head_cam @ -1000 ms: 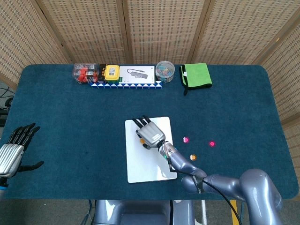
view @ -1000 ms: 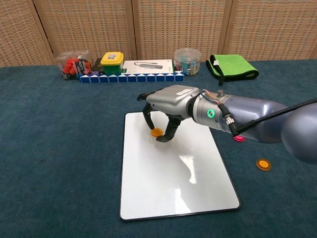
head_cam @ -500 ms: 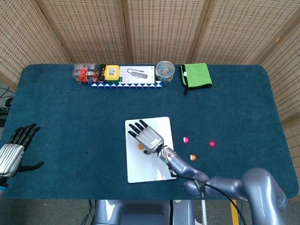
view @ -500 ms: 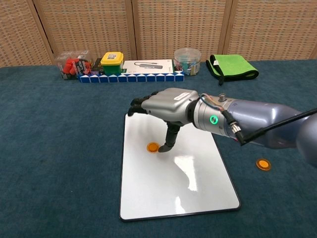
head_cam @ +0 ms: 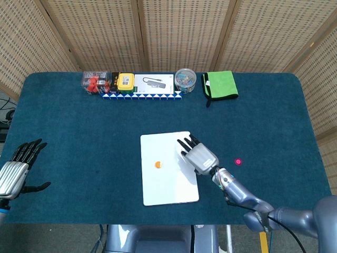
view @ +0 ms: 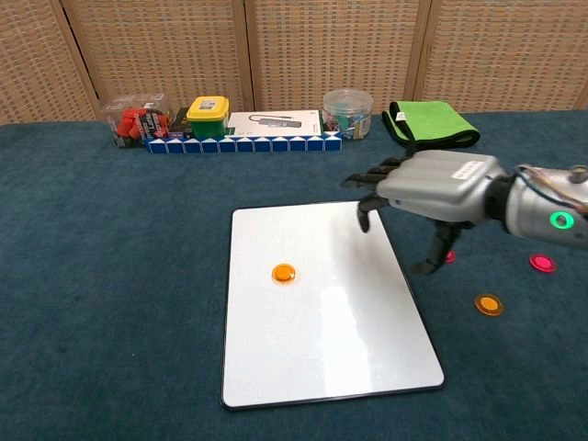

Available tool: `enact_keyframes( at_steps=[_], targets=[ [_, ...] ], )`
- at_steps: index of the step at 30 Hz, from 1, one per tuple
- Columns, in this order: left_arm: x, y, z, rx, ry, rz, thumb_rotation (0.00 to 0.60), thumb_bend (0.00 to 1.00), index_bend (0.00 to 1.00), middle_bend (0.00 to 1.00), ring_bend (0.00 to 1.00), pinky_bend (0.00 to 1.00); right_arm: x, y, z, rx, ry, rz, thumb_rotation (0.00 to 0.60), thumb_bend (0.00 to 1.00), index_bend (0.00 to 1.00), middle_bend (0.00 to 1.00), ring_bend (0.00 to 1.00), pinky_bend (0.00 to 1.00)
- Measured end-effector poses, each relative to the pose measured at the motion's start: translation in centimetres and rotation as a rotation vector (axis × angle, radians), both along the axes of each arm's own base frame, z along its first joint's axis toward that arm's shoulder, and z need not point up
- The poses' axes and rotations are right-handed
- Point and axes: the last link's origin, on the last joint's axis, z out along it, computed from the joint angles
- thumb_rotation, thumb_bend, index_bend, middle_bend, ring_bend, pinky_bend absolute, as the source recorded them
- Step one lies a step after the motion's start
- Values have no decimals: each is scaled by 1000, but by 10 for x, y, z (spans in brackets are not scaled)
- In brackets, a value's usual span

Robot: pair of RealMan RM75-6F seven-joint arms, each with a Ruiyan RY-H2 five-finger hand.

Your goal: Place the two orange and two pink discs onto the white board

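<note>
The white board (head_cam: 168, 185) (view: 322, 354) lies mid-table with one orange disc (head_cam: 158, 164) (view: 284, 273) on its left half. My right hand (head_cam: 198, 156) (view: 430, 187) hovers over the board's right edge, fingers spread and holding nothing. In the chest view a second orange disc (view: 489, 304) and a pink disc (view: 543, 264) lie on the cloth right of the board, and another pink disc (view: 448, 257) peeks out behind the thumb. The head view shows only one pink disc (head_cam: 238, 162); the hand hides the rest. My left hand (head_cam: 18, 169) rests open at the table's left edge.
Along the back stand a clear box of red items (head_cam: 95, 81) (view: 136, 121), a yellow box (head_cam: 126, 81) (view: 208, 115), a flat white box (head_cam: 155, 83), a round clear jar (head_cam: 185, 78) (view: 348, 109) and a folded green cloth (head_cam: 221, 84) (view: 432, 121).
My right hand let go of the orange disc on the board, opened, and swung right to the board's right edge. The left hand stayed put.
</note>
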Motion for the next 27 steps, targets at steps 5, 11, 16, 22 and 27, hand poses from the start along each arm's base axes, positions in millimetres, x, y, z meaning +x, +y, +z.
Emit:
enact_keyframes(
  at_steps=[5, 11, 16, 22, 27],
  targets=[
    [1, 0, -1, -3, 1, -3, 600, 0, 0, 0, 0, 0, -32, 16, 13, 15, -8, -69, 600, 250, 345, 0, 0, 0],
    [1, 0, -1, -3, 0, -3, 600, 0, 0, 0, 0, 0, -57, 23, 21, 17, -31, -143, 600, 311, 366, 0, 0, 0],
    [1, 0, -1, -3, -3, 0, 600, 0, 0, 0, 0, 0, -75, 25, 23, 13, -35, -185, 600, 311, 381, 0, 0, 0],
    [1, 0, 0, -2, -5, 3, 600, 0, 0, 0, 0, 0, -88, 33, 21, 30, -39, -205, 600, 314, 408, 0, 0, 0],
    [1, 0, -1, -1, -3, 3, 600, 0, 0, 0, 0, 0, -90, 37, 17, 44, -52, -215, 600, 312, 408, 0, 0, 0]
  ],
)
